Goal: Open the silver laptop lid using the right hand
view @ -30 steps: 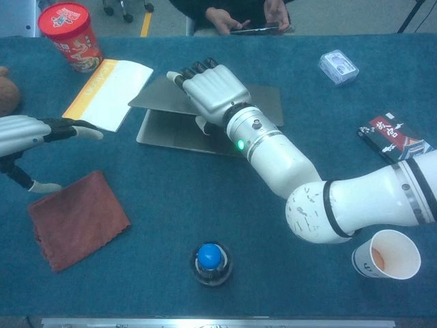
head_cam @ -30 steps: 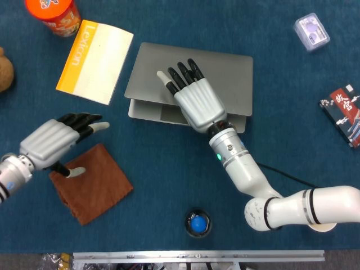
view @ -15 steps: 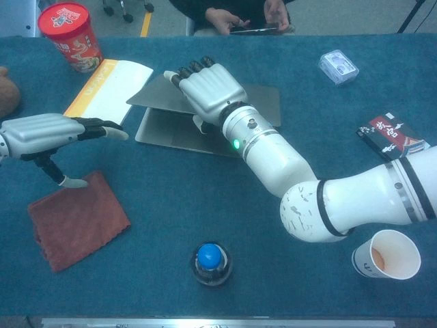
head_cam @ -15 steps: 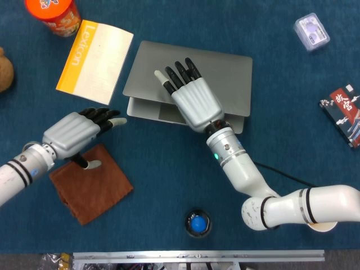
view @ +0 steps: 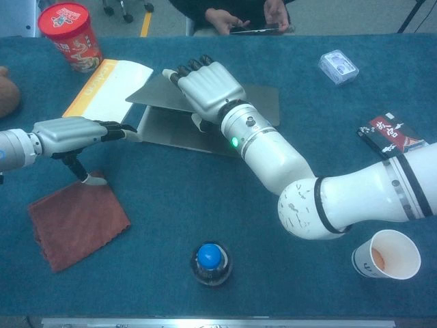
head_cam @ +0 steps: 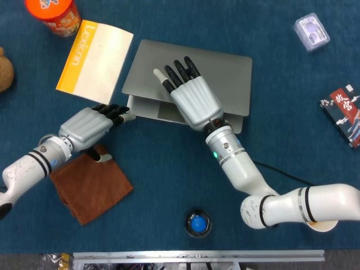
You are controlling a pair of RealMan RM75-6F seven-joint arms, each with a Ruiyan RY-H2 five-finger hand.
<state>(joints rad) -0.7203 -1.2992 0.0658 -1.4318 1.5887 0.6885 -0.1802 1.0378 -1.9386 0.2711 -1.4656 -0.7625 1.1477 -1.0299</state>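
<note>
Both hands now at laptop (head_cam: 225, 73)

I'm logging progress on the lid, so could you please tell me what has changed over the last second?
The left hand moved from above the brown cloth to the silver laptop's left front corner. The right hand raised the lid slightly further, gripping its front edge. The yellow booklet stayed put.

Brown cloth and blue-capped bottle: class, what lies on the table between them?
Only bare blue table separates the brown cloth from the blue-capped bottle, seen in the head view.
</note>
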